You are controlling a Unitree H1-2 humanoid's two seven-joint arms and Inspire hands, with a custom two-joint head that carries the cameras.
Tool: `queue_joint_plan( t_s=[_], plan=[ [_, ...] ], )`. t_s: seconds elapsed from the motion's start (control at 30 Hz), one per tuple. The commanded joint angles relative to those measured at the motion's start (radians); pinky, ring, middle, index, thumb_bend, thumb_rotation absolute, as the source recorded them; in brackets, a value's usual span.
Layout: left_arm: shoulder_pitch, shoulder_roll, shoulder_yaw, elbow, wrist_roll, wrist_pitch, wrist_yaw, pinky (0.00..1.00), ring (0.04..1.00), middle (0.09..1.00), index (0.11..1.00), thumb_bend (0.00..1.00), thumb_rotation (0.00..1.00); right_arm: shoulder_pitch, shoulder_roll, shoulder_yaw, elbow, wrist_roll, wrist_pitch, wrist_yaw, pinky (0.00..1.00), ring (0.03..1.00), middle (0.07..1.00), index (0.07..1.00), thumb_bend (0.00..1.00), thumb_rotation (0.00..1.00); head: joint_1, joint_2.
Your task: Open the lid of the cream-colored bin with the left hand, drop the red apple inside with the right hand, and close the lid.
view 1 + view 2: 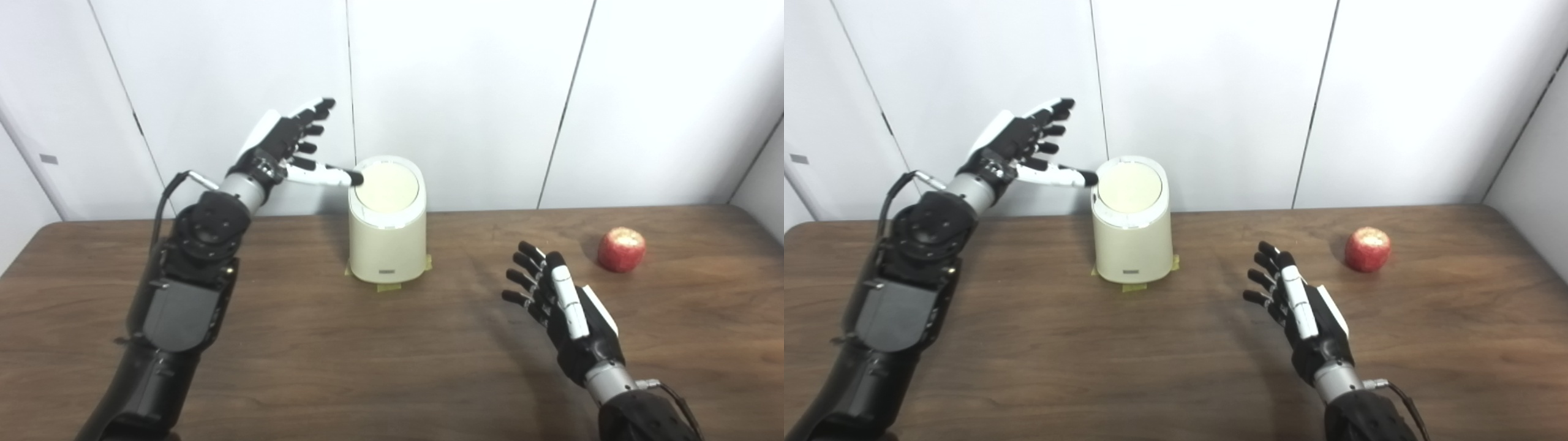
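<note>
White wall panels stood behind a brown wooden table point(318, 343) | left hand point(278, 147) was raised, fingers spread wide, thumb tip near the lid point(387, 187) of the upright cream-colored bin point(387, 242) | right hand point(1298, 309) hovered wide, empty | red apple point(1368, 249) sat far right | both views matched.

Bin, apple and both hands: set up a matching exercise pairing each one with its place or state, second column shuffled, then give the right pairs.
Column one:
1. cream-colored bin
2. red apple
3. left hand
4. right hand

Column two:
A. open, above the bare table, between bin and apple
B. raised, thumb tip near the lid's edge
C. on the table near the right edge, untouched
D. lid down, taped at its base

Pairs: 1-D, 2-C, 3-B, 4-A
</note>
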Motion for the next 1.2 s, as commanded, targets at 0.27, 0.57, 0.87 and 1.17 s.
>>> queue_joint_plan(
  t_s=[0.27,0.57,0.87,1.17],
  plan=[
    [-0.224,0.016,-0.181,0.16,0.212,-0.043,-0.01,0.78,0.93,0.938,0.933,0.99,0.13,-0.031,0.014,-0.002,-0.039,-0.002,-0.038,-0.009,0.78,0.896,0.934,0.93,0.49,0.97,-0.008,0.004],
    [-0.295,-0.043,-0.219,0.327,0.274,-0.103,0.051,0.75,0.904,0.958,0.935,0.98,0.1,-0.037,0.027,0.003,-0.038,-0.009,-0.045,-0.016,0.79,0.893,0.931,0.927,0.5,0.95,-0.012,-0.001],
    [-0.322,-0.07,-0.224,0.408,0.278,-0.153,0.056,0.72,0.883,0.954,0.937,0.97,0.08,-0.041,0.034,0.004,-0.044,-0.012,-0.054,-0.019,0.78,0.891,0.93,0.926,0.51,0.96,-0.017,-0.004],
    [-0.327,-0.067,-0.264,0.397,0.32,-0.181,0.04,0.72,0.863,0.938,0.936,0.97,0.08,-0.042,0.04,-0.003,-0.059,-0.001,-0.044,-0.027,0.78,0.896,0.931,0.927,0.5,0.95,-0.018,0.008]
  ],
)
